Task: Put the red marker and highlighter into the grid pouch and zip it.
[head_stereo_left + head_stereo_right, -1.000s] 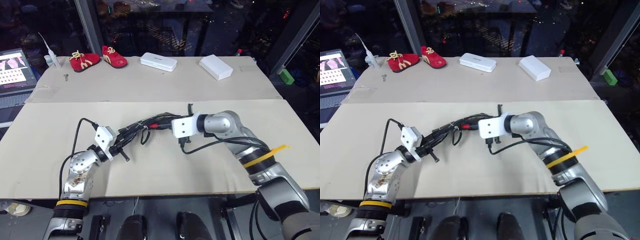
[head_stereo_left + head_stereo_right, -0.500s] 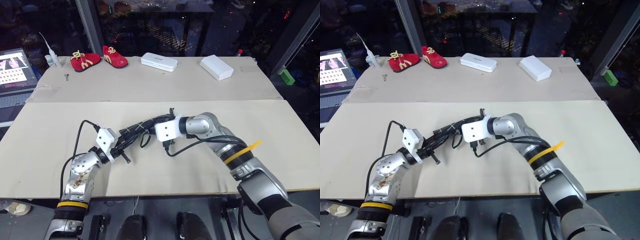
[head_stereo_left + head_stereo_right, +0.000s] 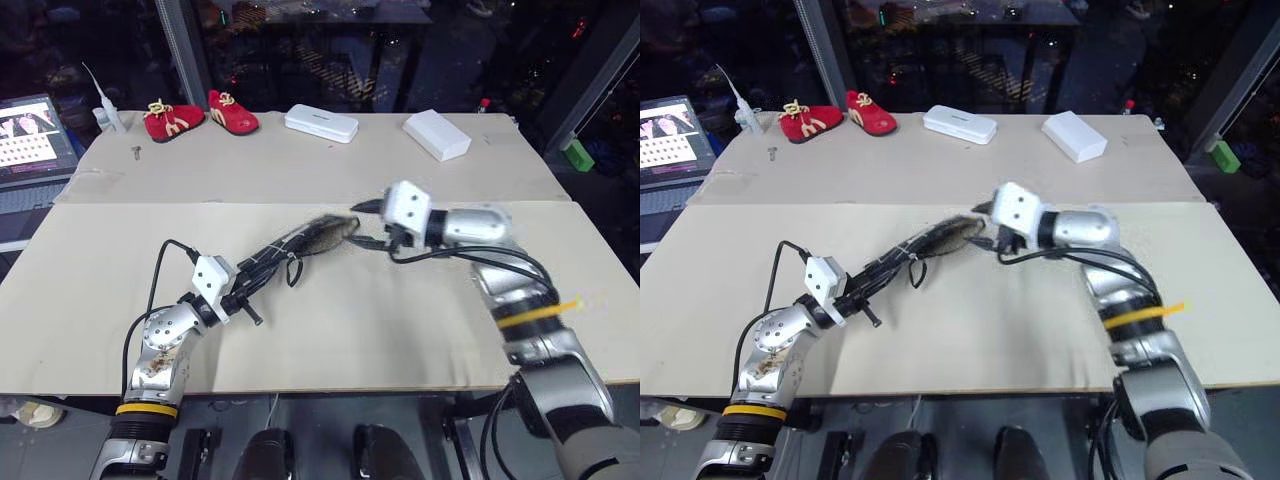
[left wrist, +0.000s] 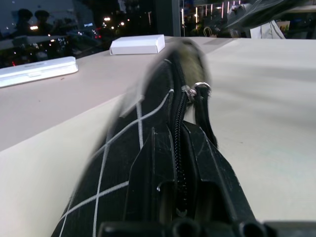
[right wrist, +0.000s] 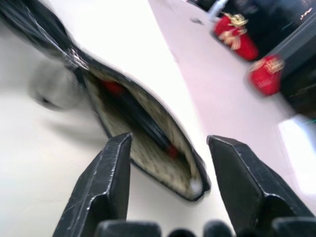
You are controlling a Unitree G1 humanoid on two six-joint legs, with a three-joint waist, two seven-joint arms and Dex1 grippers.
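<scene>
A wide beige table point(image 3: 400, 320) is seen, and the grid pouch point(image 3: 300, 242) is taken as the landmark for everything else. The pouch is held up off the table near its middle, stretched out long and narrow, with its zipper edge uppermost and its cord loop point(image 3: 292, 272) hanging beneath it. Its near end is clamped between the closed fingers of the left gripper point(image 4: 178, 197), the zipper line running straight between them in the left wrist view. The far end of the pouch is seen gaping open in the right wrist view, where a pale lining is shown.

Just past that open end, the right gripper point(image 5: 168, 163) is found with its fingers spread apart and nothing between them; it is apart from the pouch.

Inside the open mouth, the red marker point(image 5: 143, 123) is seen lying along the lining, a red end at each side of its dark barrel. Whether the highlighter is in there cannot be told.

Well beyond the pouch, at the table's far edge, two white cases point(image 3: 320, 123) and a pair of red shoes point(image 3: 200, 112) are laid.
</scene>
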